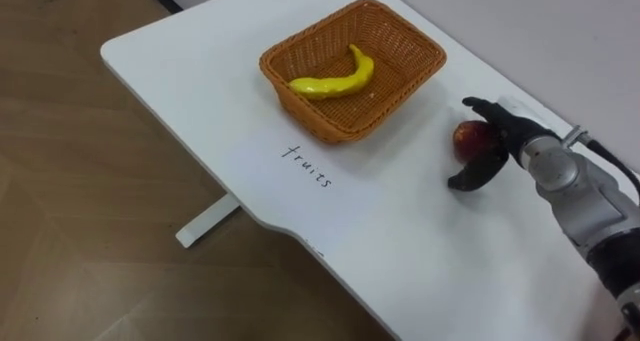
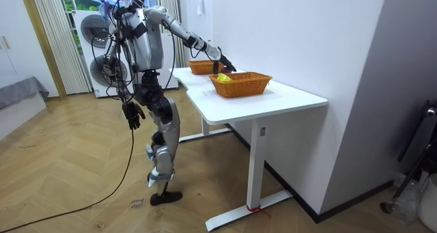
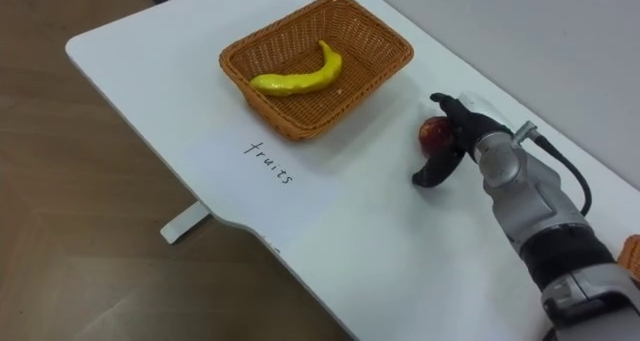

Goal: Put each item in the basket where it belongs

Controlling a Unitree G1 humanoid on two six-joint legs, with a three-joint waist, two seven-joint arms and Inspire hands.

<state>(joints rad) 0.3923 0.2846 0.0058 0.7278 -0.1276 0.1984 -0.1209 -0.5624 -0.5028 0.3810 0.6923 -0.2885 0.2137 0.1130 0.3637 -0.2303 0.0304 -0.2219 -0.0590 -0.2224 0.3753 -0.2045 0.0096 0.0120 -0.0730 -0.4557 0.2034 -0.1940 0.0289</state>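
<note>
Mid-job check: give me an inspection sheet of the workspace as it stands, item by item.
Surface: white table, with a handwritten label in front of the basket.
Job's things: banana lying in the wicker basket; red apple on the table to that basket's right, outside it; second basket further along the table.
Clutter: nothing seen.
Hands: right hand at the apple, fingers on its far side and thumb on its near side, not closed on it; left hand hangs at the robot's side, fingers relaxed.
Cables: nothing seen beyond the robot's own.
Surroundings: wooden floor, white wall behind the table, washing machine behind the robot.
</note>
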